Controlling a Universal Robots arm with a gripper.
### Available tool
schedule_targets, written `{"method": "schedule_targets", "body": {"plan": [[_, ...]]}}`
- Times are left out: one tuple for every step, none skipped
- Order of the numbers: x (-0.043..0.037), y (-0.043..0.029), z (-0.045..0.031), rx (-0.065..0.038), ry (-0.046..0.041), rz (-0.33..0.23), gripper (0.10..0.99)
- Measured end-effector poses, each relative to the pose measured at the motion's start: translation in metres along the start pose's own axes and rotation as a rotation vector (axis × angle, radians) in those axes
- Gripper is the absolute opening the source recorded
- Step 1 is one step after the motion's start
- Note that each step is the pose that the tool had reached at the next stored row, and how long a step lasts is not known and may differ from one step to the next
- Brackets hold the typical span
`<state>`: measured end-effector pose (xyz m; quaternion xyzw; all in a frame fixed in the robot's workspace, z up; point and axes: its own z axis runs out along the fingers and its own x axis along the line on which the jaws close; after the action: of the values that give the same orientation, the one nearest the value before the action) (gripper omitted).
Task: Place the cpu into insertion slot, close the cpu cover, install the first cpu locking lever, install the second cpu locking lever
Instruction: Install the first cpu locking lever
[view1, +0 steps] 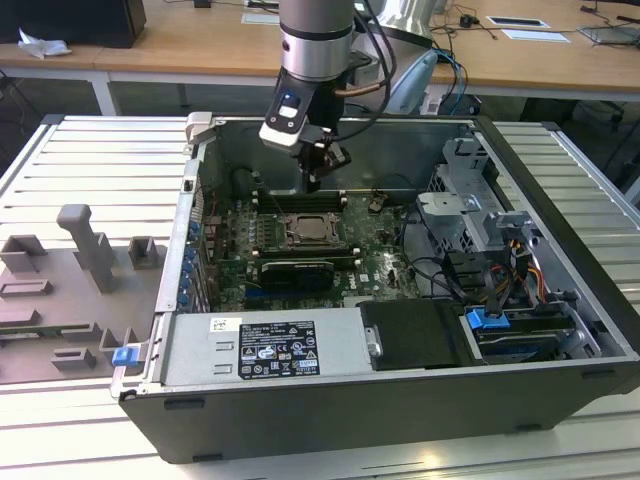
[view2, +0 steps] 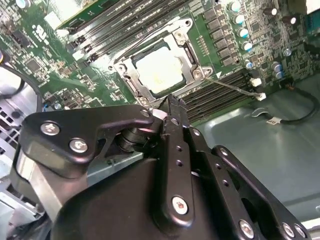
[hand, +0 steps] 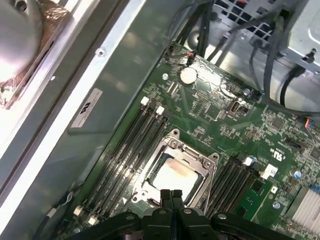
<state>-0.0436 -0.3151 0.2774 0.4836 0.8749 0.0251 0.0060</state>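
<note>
Tan-silver square cpu (hand: 172, 175) sits in the socket on the green motherboard (hand: 215, 110). The thin grey metal cpu cover (hand: 212, 161) lies down around it.

Risk: the thin wire rod (view2: 232, 86) beside the socket is likely an unlatched lever. The tips could slip off it or scrape the chip.

Black gripper (hand: 170, 196): fingers pressed together, empty, just above the socket edge. The arm reaches straight down into the dark open computer case (view1: 330, 430).

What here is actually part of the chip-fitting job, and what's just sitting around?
Part of the job:
cpu, lying in its socket
cpu cover, framing it
end effector, hovering over the socket

Just lying about:
memory slots
coin battery
power supply
grey fixtures, at the exterior view's left
</note>
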Motion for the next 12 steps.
{"method": "schedule_targets", "body": {"plan": [[0.0000,0.0000,0.0000,0.000,0.0006,-0.014,0.106],[0.0000,0.0000,0.0000,0.000,0.0013,-0.026,0.106],[0.0000,0.0000,0.0000,0.001,0.0017,-0.036,0.106],[0.0000,0.0000,0.0000,0.001,0.0026,-0.052,0.106],[0.0000,0.0000,0.0000,0.001,0.0030,-0.061,0.106],[0.0000,0.0000,0.0000,0.001,0.0035,-0.070,0.106],[0.0000,0.0000,0.0000,0.001,0.0045,-0.092,0.106],[0.0000,0.0000,0.0000,0.001,0.0051,-0.103,0.106],[0.0000,0.0000,0.0000,0.002,0.0055,-0.112,0.106],[0.0000,0.0000,0.0000,0.002,0.0066,-0.132,0.106],[0.0000,0.0000,0.0000,0.002,0.0071,-0.143,0.106],[0.0000,0.0000,0.0000,0.002,0.0077,-0.154,0.106]]}}
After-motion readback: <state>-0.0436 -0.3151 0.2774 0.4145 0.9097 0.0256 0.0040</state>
